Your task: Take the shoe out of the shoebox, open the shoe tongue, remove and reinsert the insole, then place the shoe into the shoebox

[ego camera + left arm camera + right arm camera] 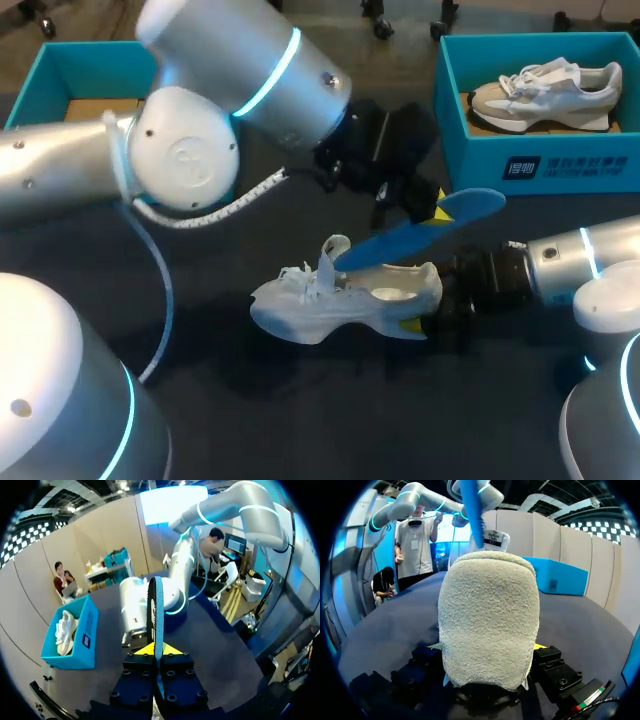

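White fabric sneaker (330,300) sits on its sole mid-table on the dark tabletop (300,410), toe toward my left, tongue raised. Right gripper (425,318) clamps the heel, one finger on each side. Long blue foam insole (420,232) slants above the shoe opening; it is pinched by its side edge, near the middle, between the closed fingers of the left gripper (156,650). Teal cardboard shoebox (560,165) stands well apart at far right, holding a second pale sneaker (545,95).
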Available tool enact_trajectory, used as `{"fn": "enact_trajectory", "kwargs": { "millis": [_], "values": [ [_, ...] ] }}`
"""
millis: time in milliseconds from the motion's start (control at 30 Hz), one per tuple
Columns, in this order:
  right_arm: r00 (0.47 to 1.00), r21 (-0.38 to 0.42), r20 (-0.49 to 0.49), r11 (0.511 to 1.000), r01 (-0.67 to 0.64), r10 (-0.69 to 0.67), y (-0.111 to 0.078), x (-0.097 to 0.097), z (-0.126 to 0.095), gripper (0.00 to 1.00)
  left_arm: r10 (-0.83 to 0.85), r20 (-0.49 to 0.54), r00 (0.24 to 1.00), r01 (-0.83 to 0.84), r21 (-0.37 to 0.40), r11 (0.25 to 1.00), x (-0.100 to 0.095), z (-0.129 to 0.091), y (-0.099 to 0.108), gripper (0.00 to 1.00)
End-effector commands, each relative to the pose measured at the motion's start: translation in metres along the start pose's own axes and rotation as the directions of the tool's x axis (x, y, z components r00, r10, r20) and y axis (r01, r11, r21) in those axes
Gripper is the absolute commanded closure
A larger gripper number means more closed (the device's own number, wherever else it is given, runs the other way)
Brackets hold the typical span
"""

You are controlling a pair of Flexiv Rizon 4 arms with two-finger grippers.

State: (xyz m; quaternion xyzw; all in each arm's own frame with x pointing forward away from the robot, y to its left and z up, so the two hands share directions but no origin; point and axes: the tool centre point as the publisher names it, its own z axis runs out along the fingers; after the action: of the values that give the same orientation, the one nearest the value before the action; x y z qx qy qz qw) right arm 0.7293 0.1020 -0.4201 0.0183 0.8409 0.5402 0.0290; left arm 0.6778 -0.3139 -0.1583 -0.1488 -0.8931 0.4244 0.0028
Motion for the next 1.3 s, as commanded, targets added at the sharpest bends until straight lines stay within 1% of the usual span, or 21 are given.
{"fn": "enact_trajectory", "kwargs": {
  "millis": [33,167,233,267,367,400,433,600,733,833,933,1300],
  "values": [
    [1.000,0.006,0.001,1.000,0.000,0.000,-0.004,0.004,0.009,1.00,0.000,0.011,1.000,-0.002,0.147,0.989,0.012,-0.012,0.003,1.00],
    [1.000,0.006,0.001,1.000,0.000,0.000,-0.004,0.004,0.009,1.00,0.024,0.015,1.000,-0.026,0.197,0.980,0.014,-0.018,-0.012,1.00],
    [1.000,0.006,0.001,1.000,0.000,0.000,-0.004,0.004,0.009,1.00,0.028,0.015,0.999,-0.031,0.208,0.978,0.014,-0.020,-0.015,1.00],
    [1.000,0.006,0.001,1.000,0.000,0.000,-0.004,0.004,0.009,1.00,0.038,0.014,0.999,-0.041,0.238,0.970,0.014,-0.025,-0.022,1.00],
    [1.000,0.006,0.001,1.000,0.000,0.000,-0.004,0.004,0.009,1.00,0.059,-0.027,0.998,-0.047,0.334,0.941,0.016,-0.038,-0.032,1.00],
    [1.000,0.006,0.001,1.000,0.000,0.000,-0.004,0.004,0.009,1.00,0.062,-0.030,0.998,-0.048,0.345,0.937,0.017,-0.040,-0.034,1.00],
    [1.000,0.006,0.001,1.000,0.000,0.000,-0.004,0.004,0.009,1.00,0.070,-0.042,0.997,-0.049,0.386,0.921,0.018,-0.046,-0.036,1.00],
    [1.000,0.006,0.001,1.000,0.000,0.000,-0.004,0.004,0.009,1.00,0.091,-0.060,0.994,-0.051,0.482,0.874,0.024,-0.065,-0.041,1.00],
    [1.000,0.006,0.001,1.000,0.000,0.000,-0.004,0.004,0.009,1.00,0.090,-0.065,0.994,-0.043,0.524,0.851,0.026,-0.074,-0.042,1.00],
    [1.000,0.006,0.001,1.000,0.000,0.000,-0.004,0.004,0.009,1.00,0.082,-0.060,0.995,-0.033,0.569,0.821,0.030,-0.081,-0.043,1.00],
    [1.000,0.006,0.001,1.000,0.000,0.000,-0.004,0.004,0.009,1.00,0.080,-0.053,0.995,-0.034,0.589,0.807,0.033,-0.087,-0.042,1.00],
    [1.000,0.006,0.001,1.000,0.000,0.000,-0.004,0.004,0.009,1.00,0.080,-0.053,0.995,-0.034,0.589,0.807,0.033,-0.087,-0.042,1.00]
  ]
}}
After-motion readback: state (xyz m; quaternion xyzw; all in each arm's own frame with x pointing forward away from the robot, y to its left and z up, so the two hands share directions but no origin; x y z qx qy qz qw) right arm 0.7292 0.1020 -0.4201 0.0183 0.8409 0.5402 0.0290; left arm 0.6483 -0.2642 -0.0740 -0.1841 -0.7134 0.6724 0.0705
